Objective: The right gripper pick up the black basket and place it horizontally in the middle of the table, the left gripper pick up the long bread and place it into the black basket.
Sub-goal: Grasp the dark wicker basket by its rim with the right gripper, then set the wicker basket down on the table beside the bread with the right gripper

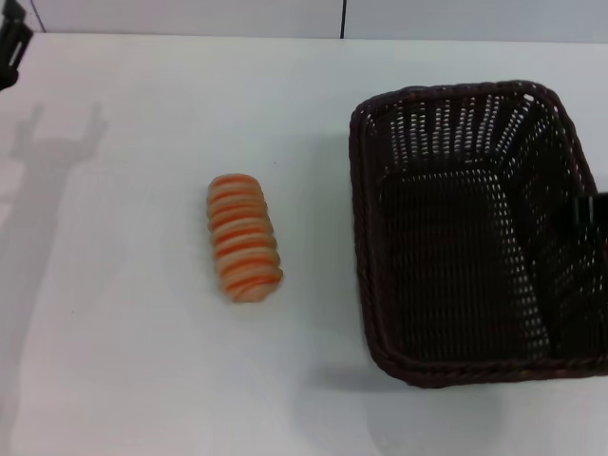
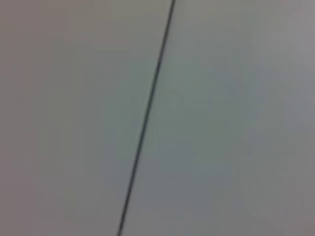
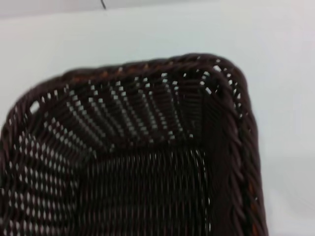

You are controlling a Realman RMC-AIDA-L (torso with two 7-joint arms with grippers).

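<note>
The black basket stands on the right part of the white table, its long side running front to back, with nothing inside. The right wrist view looks down into the black basket and onto one corner of its braided rim. A dark piece of my right gripper shows at the right edge of the head view, over the basket's right wall. The long bread, striped orange and cream, lies left of the basket, apart from it. My left gripper is just visible at the far left corner, well away from the bread.
A shadow of the left arm falls on the table's left side. A wall with a dark seam runs behind the table's far edge. The left wrist view holds only a pale surface with a dark seam.
</note>
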